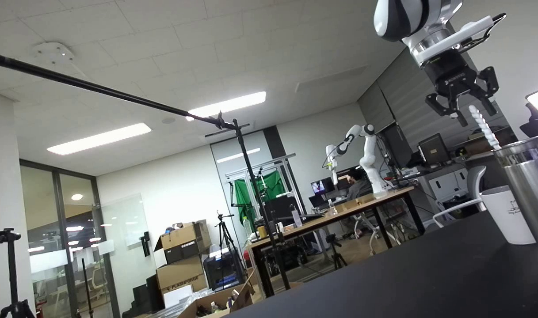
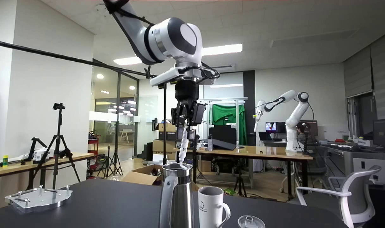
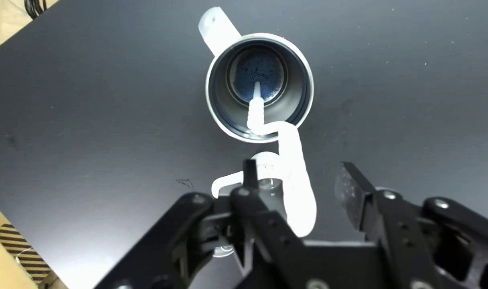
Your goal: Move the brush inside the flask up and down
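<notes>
The brush has a long white twisted handle [image 3: 292, 164] that leans on the flask's rim. Its lower end goes down into the flask, and its head is not clear there. The handle also shows in both exterior views [image 1: 485, 128] [image 2: 183, 147]. The flask [image 2: 183, 202] is a tall steel cylinder with a pale side handle, upright on the black table; its open mouth shows in the wrist view [image 3: 295, 98]. My gripper [image 3: 299, 172] is open above the flask. The handle's upper end appears between its fingers in the wrist view, without visible contact. In an exterior view my gripper [image 1: 475, 114] is just above the handle's tip.
A white mug [image 2: 208, 207] stands close beside the flask. A clear lid [image 2: 251, 221] lies near the mug. A metal plate with pegs [image 2: 39, 199] lies on the black table [image 2: 116, 205]. A grey chair [image 2: 353, 196] stands past the table's edge.
</notes>
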{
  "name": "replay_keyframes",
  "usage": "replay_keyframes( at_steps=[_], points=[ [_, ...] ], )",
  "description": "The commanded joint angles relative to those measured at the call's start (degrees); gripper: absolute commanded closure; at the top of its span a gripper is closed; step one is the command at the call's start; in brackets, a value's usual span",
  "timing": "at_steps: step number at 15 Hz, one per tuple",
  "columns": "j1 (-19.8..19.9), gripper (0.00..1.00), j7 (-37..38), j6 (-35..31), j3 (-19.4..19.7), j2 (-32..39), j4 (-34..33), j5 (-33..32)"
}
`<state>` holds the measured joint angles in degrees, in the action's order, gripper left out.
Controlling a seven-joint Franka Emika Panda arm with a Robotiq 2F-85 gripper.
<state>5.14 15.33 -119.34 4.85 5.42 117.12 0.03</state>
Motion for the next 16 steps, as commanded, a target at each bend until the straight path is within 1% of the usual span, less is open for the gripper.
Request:
replay_keyframes(
  at_steps=[1, 3, 5, 6, 7, 11, 14, 16],
  points=[
    [-0.2, 0.75, 3.3, -0.6, 0.5, 0.9, -0.8, 0.8],
    [-0.3, 0.89, 3.3, -0.7, 0.5, 1.1, -0.7, 0.6],
    [-0.5, 1.0, 2.4, 0.4, 0.3, 1.1, -0.7, 0.2],
    [-0.7, 1.0, 2.4, 1.1, 0.2, 0.9, -0.5, -0.6],
    [-1.1, 0.96, 3.4, 2.1, 0.2, 0.6, -0.2, -2.3],
    [-2.8, 0.96, 7.1, 4.2, -0.2, -0.9, 2.2, -8.6],
    [-3.7, 0.96, 8.1, 4.7, -0.6, -2.2, 4.1, -11.9],
    [-3.9, 0.96, 7.5, 3.1, -1.0, -4.0, 6.1, -13.5]
  ],
)
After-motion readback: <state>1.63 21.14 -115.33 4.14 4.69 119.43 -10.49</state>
